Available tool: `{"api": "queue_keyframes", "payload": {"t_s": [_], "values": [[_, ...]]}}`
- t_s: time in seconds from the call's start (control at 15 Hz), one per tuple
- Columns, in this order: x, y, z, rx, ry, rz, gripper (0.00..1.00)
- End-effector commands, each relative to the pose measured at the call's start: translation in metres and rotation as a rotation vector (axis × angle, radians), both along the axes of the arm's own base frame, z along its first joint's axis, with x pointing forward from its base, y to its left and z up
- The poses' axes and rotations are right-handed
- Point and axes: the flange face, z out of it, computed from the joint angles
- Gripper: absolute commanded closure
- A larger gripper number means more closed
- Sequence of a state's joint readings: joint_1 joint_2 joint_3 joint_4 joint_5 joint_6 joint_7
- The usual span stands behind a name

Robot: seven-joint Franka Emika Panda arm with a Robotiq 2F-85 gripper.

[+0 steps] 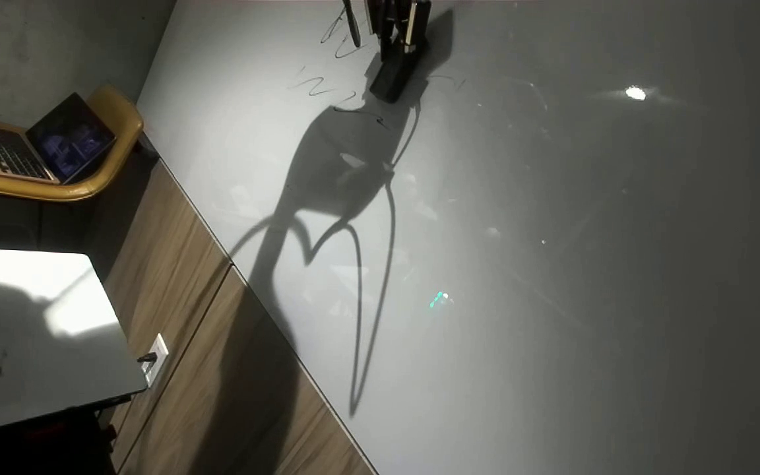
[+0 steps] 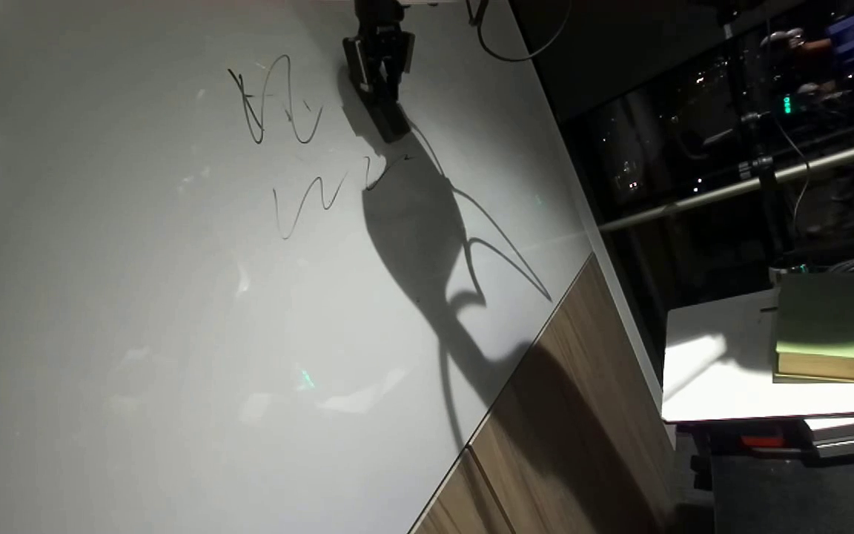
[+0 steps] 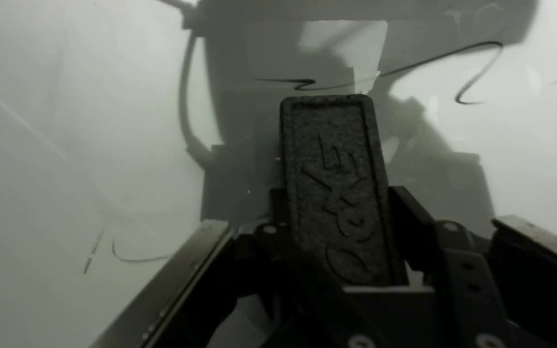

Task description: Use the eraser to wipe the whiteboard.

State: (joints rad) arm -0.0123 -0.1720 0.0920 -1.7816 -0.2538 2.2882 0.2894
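Within the end effector [image 3: 340, 210] is clasped an oblong, seemingly grainy eraser [image 3: 334, 183].

Near pen marks [image 3: 307, 81], the gripper [image 3: 339, 208] holds the eraser [image 3: 334, 164] over the whiteboard [image 1: 551, 264]. In an exterior view, a panel [image 1: 162, 257] borders its lower-left edge; past its left corner, a laptop [image 1: 70, 145] sits on a chair [image 1: 123, 125].

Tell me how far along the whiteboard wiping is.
Done: the eraser is gripped, jaws shut on both its long sides. In hand: it is held at the whiteboard, its end close to a pen stroke; whether it presses the surface, I cannot tell. Left: scribbles, visible in all three views, need wiping off.
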Motion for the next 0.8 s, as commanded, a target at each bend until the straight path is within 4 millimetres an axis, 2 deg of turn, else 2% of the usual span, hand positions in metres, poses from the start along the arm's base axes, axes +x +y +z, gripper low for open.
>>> {"api": "queue_keyframes", "payload": {"t_s": [0.0, 0.47, 0.6, 0.73], "values": [[0.041, -0.066, -0.024, -0.057, -0.051, -0.099, 0.71], [0.058, -0.16, -0.054, -0.079, -0.009, -0.238, 0.71], [0.07, -0.173, -0.061, -0.067, 0.001, -0.251, 0.71], [0.078, -0.157, -0.058, -0.041, 0.005, -0.241, 0.71]]}}
